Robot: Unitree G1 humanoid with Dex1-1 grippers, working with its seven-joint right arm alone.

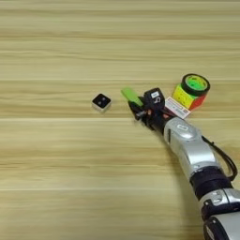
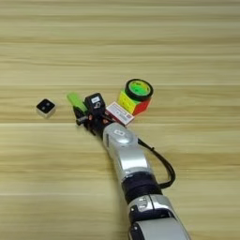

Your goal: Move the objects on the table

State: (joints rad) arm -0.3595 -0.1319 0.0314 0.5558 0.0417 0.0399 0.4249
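Right gripper (image 1: pixel 139 108), entering from the lower right of the frame, is meeting the green bar (image 1: pixel 131 96) at centre right; whether its black fingers are closing on the bar cannot be told. Red-and-white card (image 1: pixel 177 107) is lying just beside the wrist, with the tape ring (image 1: pixel 195 84) sitting atop the puzzle cube (image 1: pixel 188 96) beyond. White cube (image 1: pixel 101 102) is resting apart, leftward, on the table (image 1: pixel 56 178). Risk: the forearm sweeping the card or toppling the ring.
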